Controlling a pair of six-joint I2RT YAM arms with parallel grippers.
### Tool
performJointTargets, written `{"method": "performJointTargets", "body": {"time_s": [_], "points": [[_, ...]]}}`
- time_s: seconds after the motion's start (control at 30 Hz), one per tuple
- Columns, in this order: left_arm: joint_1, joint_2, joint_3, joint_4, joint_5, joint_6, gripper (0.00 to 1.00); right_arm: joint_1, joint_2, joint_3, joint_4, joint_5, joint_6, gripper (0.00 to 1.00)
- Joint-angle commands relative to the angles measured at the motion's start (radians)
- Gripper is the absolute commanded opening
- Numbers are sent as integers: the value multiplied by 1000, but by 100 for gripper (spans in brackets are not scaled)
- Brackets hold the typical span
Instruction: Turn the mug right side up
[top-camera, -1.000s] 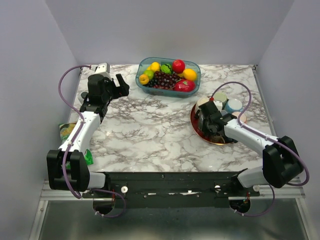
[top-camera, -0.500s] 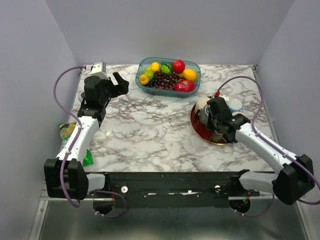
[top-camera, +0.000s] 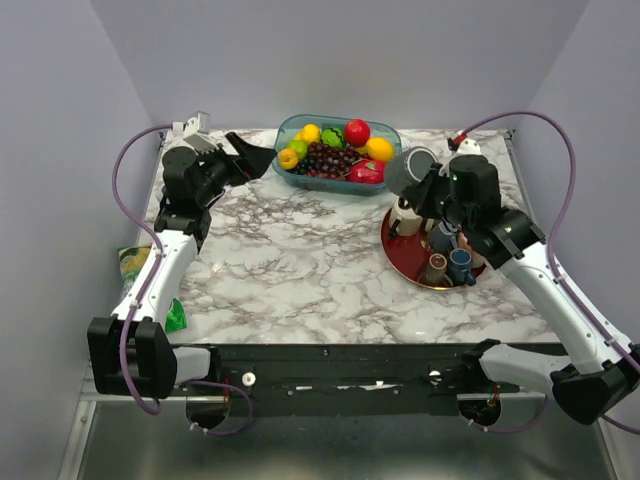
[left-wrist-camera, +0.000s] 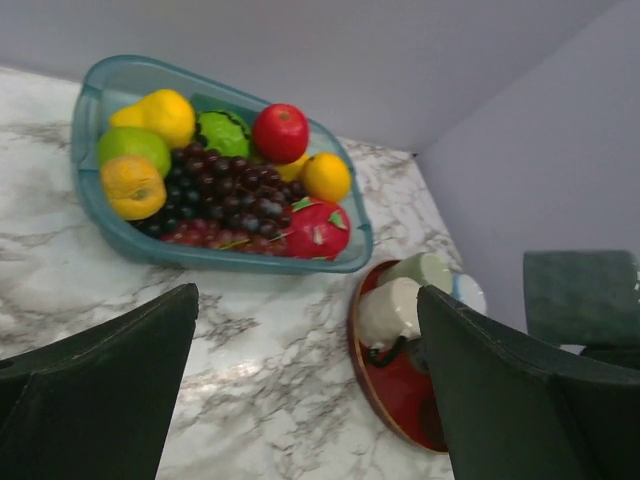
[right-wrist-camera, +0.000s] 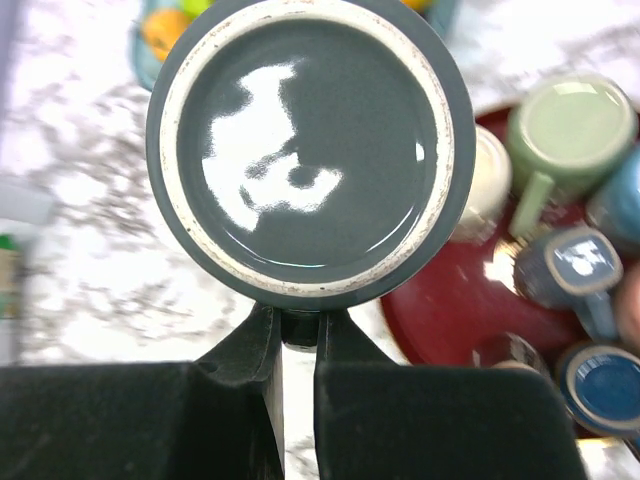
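A dark grey mug (top-camera: 402, 171) hangs in the air above the back left rim of the red tray (top-camera: 404, 263). My right gripper (top-camera: 430, 187) is shut on the mug's handle. In the right wrist view the mug (right-wrist-camera: 310, 150) shows its round glazed base to the camera, with the handle pinched in my right gripper (right-wrist-camera: 296, 328). My left gripper (top-camera: 250, 160) is open and holds nothing, raised at the back left beside the fruit basket (top-camera: 284, 134). The left wrist view looks between its fingers (left-wrist-camera: 120, 380) at the marble and the tray (left-wrist-camera: 356, 345).
Several other mugs sit on the tray: a white one, a blue one (top-camera: 461, 266), a brown one (top-camera: 435, 268) and a green one (right-wrist-camera: 570, 125). A green packet (top-camera: 132, 262) lies on the table by its left edge.
My right arm has lifted the mug off the tray, up and toward the back. My left gripper has swung up and right toward the basket, staying open.
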Motion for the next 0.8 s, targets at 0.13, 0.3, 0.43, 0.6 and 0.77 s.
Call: {"method": "performJointTargets", "body": {"time_s": [0.13,0.3,0.43,0.6,0.77], "points": [[-167,29,-56,468,236,-338,99,-4,51,214,236,-332,29,1],[-295,116,-5,677,231,-514,99,-4,107,297,333,-460,88,1],[-335,179,51,808,229,-649,99,-4,146,340,382,-544,131,1],[-367,224,71,910,176,-775,99,-4,166,337,468,-593,193,1],[-401,250,111,907,171,-805,93,-4,182,346,505,-625,218,1]]}}
